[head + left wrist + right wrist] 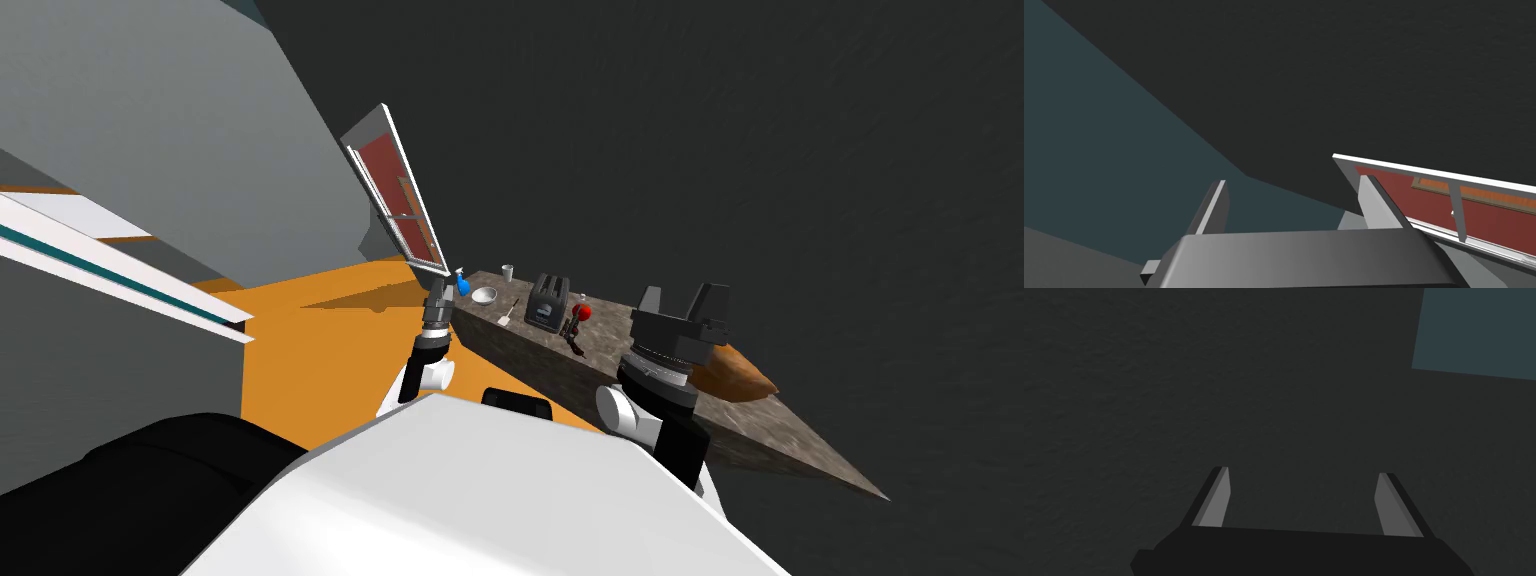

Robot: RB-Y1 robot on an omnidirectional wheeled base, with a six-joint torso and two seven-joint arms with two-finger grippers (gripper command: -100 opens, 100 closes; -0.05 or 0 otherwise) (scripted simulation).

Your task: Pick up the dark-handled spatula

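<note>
The spatula [507, 311] lies flat on the brown stone counter [640, 400], a pale blade with a thin dark handle, between a white bowl [484, 295] and a dark toaster [548, 301]. My left gripper [438, 286] is raised at the counter's far-left end, beside a blue spray bottle [463, 286] and left of the spatula. In the left wrist view that gripper [1294, 181] stands open and empty. My right gripper [682, 296] is held up over the counter, well right of the toaster. In the right wrist view it [1302, 471] is open with nothing between its fingers.
A small cup [507, 272] stands behind the bowl. A red-knobbed dark tool [578, 325] lies right of the toaster, and a brown loaf-like object [738, 376] sits by my right arm. A white-framed window [400, 200] hangs above the counter's left end. The floor [320, 350] is orange.
</note>
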